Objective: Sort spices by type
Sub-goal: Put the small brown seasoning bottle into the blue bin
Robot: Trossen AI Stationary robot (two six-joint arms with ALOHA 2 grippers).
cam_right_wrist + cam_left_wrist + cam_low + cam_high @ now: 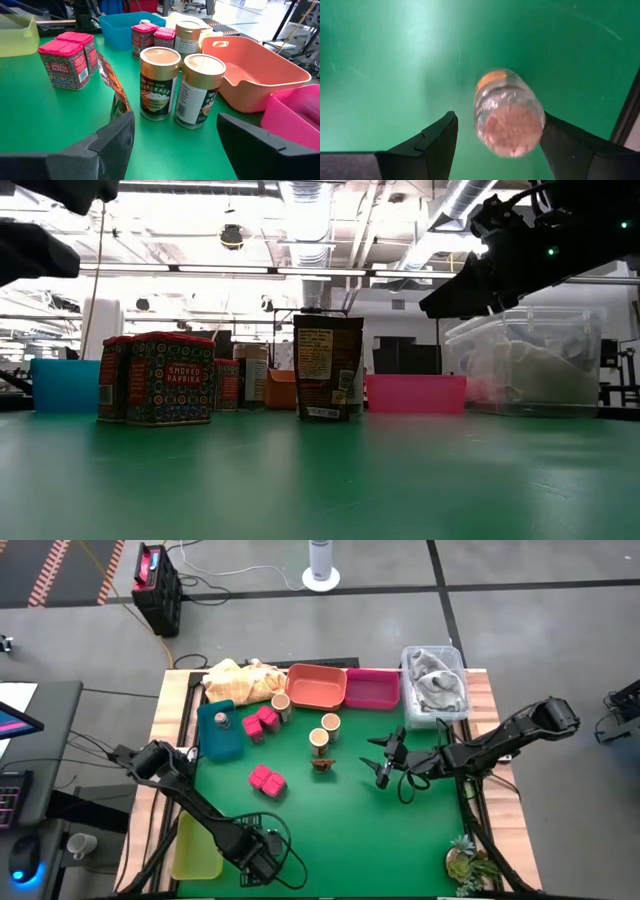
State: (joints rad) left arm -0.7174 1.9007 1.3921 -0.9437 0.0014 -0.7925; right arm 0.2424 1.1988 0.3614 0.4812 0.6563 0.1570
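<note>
My left gripper (pixel 262 860) hangs open near the table's near edge, pointing down. Between its fingers shows a small clear shaker (pixel 507 112) with an orange cap and brownish powder, base toward the camera, blurred. Two pink-red boxes (pixel 267 780) stand mid-table, and two more (pixel 260 723) stand beside the teal tray (pixel 218 730). Tan-lidded round jars (pixel 324 730) stand near the centre, and another one (pixel 281 702) farther back. A brown pouch (pixel 322 762) stands in front of the centre jars. My right gripper (pixel 385 765) hovers open to their right, holding nothing. My left gripper stands around the shaker from above. One finger (pixel 570 145) lies right beside the shaker's side (pixel 537 117), and I cannot tell whether it touches. The other finger (pixel 437 142) is clear of the shaker, with green table showing between them.
Along the far edge lie a pale yellow cloth (pixel 240 680), an orange tray (pixel 316 686), a magenta tray (pixel 372 690) and a clear box with grey cloth (pixel 435 685). A yellow-green tray (pixel 197 845) sits at the near left, a small plant (pixel 468 862) at the near right.
</note>
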